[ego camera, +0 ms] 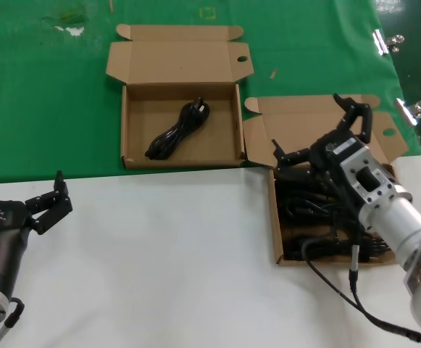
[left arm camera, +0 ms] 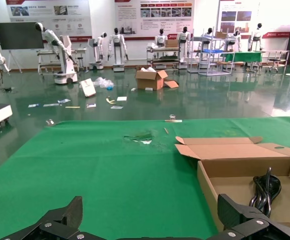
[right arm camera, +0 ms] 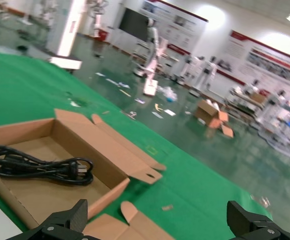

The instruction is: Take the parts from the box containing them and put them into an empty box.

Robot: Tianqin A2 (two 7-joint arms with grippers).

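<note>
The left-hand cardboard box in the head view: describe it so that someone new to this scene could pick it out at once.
On the green cloth and the white table surface lie two open brown boxes, the left on the cloth, the right on the white surface. The one meant is the left box, lid flap folded back. It holds one looped black power cord, while the right box, under the right tool, is crowded with cords.

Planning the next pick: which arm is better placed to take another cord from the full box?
The right. Its tool hangs open directly over the box of cords, while the left tool, also open, sits over the white surface, far from that box.
</note>
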